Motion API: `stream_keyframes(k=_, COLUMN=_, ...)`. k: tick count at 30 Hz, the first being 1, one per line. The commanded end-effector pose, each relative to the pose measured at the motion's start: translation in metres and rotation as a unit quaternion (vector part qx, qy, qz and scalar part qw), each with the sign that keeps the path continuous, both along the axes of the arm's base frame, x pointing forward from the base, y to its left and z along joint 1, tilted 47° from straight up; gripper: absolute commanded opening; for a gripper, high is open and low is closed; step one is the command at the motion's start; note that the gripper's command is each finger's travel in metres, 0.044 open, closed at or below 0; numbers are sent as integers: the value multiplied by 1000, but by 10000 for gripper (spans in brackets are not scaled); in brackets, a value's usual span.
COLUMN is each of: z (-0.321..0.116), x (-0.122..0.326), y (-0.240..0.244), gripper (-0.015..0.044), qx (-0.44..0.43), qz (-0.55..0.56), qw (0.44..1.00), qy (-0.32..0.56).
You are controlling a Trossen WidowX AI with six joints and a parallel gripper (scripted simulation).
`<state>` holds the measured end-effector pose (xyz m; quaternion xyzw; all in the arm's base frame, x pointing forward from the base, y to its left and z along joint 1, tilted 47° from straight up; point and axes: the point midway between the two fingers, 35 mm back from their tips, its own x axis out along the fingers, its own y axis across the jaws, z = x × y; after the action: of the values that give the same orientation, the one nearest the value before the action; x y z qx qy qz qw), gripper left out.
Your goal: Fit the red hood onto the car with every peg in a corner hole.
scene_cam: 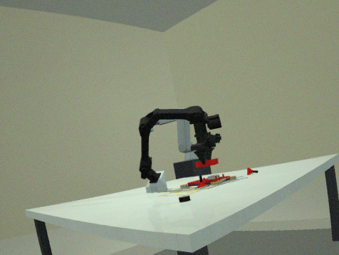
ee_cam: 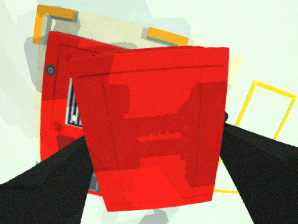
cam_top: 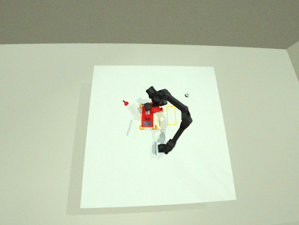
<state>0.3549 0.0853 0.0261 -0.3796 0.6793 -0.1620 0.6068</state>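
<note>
My gripper (cam_top: 154, 108) (scene_cam: 205, 161) (ee_cam: 153, 133) is shut on the red hood (cam_top: 156, 110) (scene_cam: 206, 163) (ee_cam: 155, 112), one finger on each side, with its flat roof toward the wrist camera. The hood hangs above the deck, over one end and side of the red chassis (cam_top: 147, 119) (ee_cam: 52, 107), turned relative to it in the wrist view. The chassis sits between the jig's orange corners (cam_top: 142, 128) (ee_cam: 167, 36). The engine block (cam_top: 147, 112) (scene_cam: 214, 177) (ee_cam: 72, 107) is partly covered in the wrist view. The hood hides much of the deck; most pegs cannot be made out.
A yellow outline (cam_top: 167, 116) (ee_cam: 275, 89) lies beside the jig. A small dark round part (cam_top: 186, 95) (scene_cam: 184, 199) lies beyond it. A red and black piece (cam_top: 125, 103) (scene_cam: 250, 171) and a dotted strip (cam_top: 129, 127) lie on the chassis's other side.
</note>
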Motion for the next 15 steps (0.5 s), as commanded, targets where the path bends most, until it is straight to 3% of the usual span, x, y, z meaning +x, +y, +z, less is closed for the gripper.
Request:
stream_keyframes(k=1, z=-7, x=-2, y=10, gripper=0, qx=3, qz=-17, qw=1000, qy=-21)
stream_keyframes(k=15, z=-35, x=-15, y=34, gripper=0, qx=1, qz=-95, qw=990, qy=-101)
